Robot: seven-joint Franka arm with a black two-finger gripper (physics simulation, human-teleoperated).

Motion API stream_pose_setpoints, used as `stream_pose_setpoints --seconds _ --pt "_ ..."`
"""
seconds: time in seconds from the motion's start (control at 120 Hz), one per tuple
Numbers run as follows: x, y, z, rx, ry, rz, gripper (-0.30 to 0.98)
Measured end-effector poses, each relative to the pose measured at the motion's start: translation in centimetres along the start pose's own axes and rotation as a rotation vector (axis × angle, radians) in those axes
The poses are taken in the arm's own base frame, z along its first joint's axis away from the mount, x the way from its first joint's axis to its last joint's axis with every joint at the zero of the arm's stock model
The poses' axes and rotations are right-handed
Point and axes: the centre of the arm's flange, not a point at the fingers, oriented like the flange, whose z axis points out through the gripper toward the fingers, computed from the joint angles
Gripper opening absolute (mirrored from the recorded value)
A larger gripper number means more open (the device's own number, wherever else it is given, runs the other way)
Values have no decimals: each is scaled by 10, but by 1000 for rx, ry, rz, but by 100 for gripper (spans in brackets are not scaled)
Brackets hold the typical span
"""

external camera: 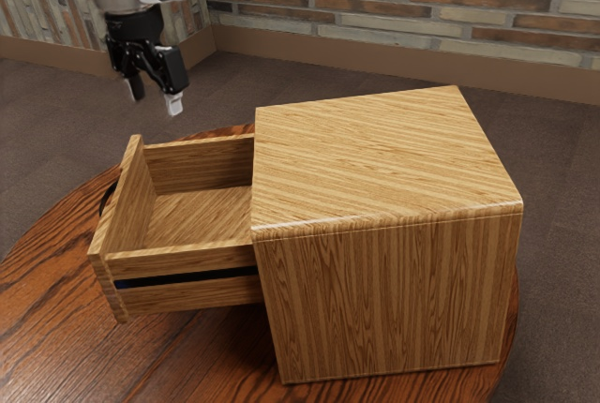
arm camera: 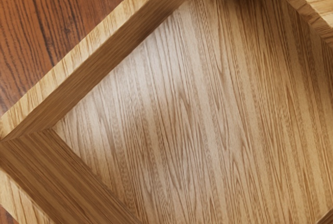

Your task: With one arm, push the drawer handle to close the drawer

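- The black two-finger pincer (external camera: 156, 100) hangs empty, fingers apart, above the open striped-wood drawer (external camera: 202, 216).
- Curved black handle (external camera: 106, 201): exterior view's left.
- Descending straight could jam it inside, missing the handle.

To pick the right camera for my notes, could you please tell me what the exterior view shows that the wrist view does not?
Exterior view: the open gripper raised clear of the drawer, the dark handle, the cabinet's near side and the brick wall.
Wrist view: a close look down at an inner corner.
Both: the drawer's bare floor and some tabletop.
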Motion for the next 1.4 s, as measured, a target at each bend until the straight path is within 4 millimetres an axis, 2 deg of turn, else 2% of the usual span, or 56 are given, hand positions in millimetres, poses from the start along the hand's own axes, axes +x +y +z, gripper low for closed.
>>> stream_pose_setpoints --seconds 0.158,0.25,0.283,0.317,0.383,0.475,0.55,0.642,0.758,0.875,1.05,1.275,1.4 --pt "3 -4 1 16 18 -6 68" --pt "-9 2 -12 37 15 15 68" --pt "-22 7 -18 46 16 41 67" --pt "-43 8 -25 40 25 65 66" --pt "-90 -8 -30 31 34 82 54" --pt "-135 -43 -10 34 20 95 31" --pt "-151 -63 8 36 8 149 17" --pt "-157 -79 37 50 0 262 6" --pt "-166 -99 69 79 9 397 -2" --pt "-163 -103 101 102 8 539 -6" --pt "-147 -102 124 97 -27 723 -8" --pt "-132 -88 135 68 -21 912 -10" --pt "-121 -83 147 32 -19 979 -10"
